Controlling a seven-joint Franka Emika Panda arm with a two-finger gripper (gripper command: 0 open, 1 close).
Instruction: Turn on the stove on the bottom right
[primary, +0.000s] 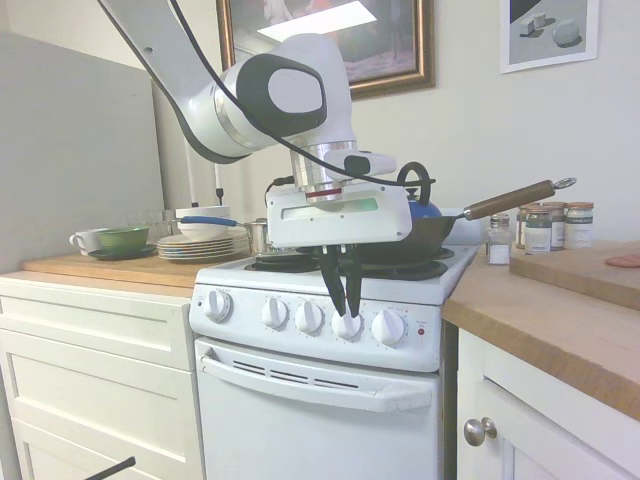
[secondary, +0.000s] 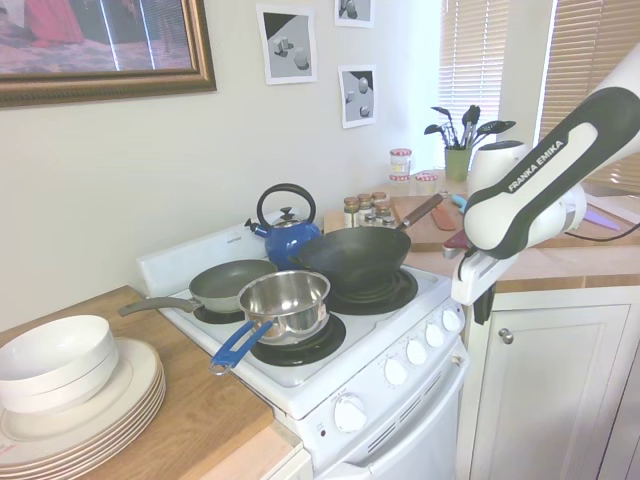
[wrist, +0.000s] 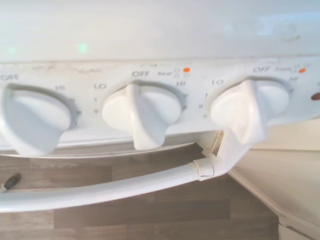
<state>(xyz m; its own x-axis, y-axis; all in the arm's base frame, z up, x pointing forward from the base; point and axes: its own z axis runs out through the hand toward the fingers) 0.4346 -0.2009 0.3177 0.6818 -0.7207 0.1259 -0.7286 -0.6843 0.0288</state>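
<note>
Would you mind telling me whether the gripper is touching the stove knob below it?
Not touching. In the first exterior view the gripper has its dark fingertips close together in front of the fourth knob from the left, overlapping its ridge in the picture but still short of it.

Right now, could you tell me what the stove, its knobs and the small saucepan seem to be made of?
Stove: glossy white, probably enamelled metal, judging by its smooth sheen.
Knobs: matte white with moulded ridges, likely plastic.
Saucepan: mirror-bright with reflections, apparently stainless steel; its blue handle looks like plastic, though I can't be sure.
</note>
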